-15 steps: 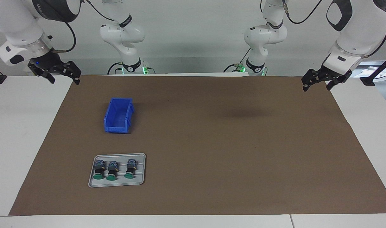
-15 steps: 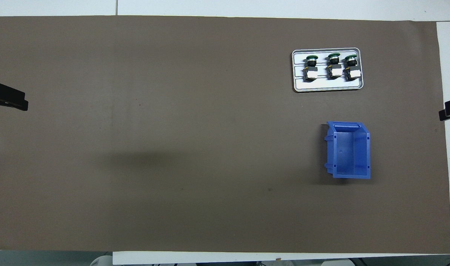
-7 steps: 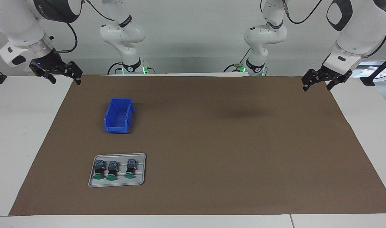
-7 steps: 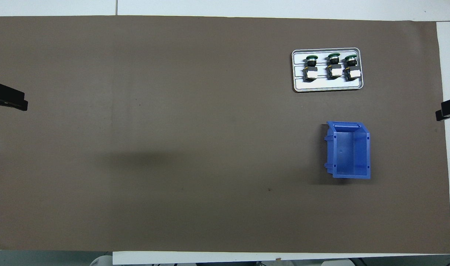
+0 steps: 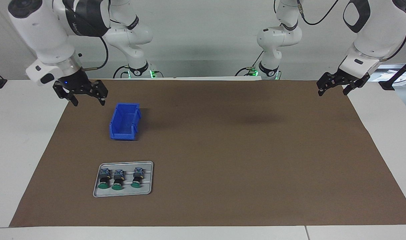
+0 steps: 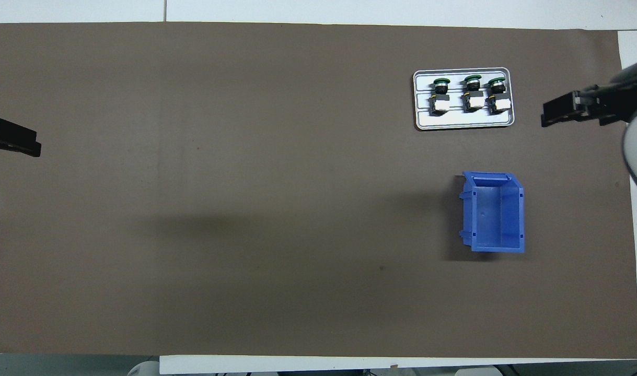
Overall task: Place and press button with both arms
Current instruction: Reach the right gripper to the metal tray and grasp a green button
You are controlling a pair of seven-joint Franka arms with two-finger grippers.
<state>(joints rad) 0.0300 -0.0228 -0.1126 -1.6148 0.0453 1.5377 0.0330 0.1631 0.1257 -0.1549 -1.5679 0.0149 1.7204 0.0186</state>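
Note:
Three alike green-capped buttons (image 5: pixel 117 180) lie side by side on a grey tray (image 5: pixel 123 194) toward the right arm's end of the table; they also show in the overhead view (image 6: pixel 472 94), on the tray (image 6: pixel 464 124). My right gripper (image 5: pixel 88 99) is open and empty, up in the air over the brown mat's edge beside the blue bin; the overhead view shows it (image 6: pixel 553 112) beside the tray. My left gripper (image 5: pixel 332 90) is open and empty and waits over the mat's edge at the left arm's end; it also shows in the overhead view (image 6: pixel 15 143).
An empty blue bin (image 5: pixel 123 135) stands on the brown mat (image 5: pixel 242 156), nearer to the robots than the tray; the overhead view shows the bin (image 6: pixel 519 219) too. White table borders the mat.
My right gripper has moved in from the white table edge over the mat, toward the bin and tray. The left arm has barely moved.

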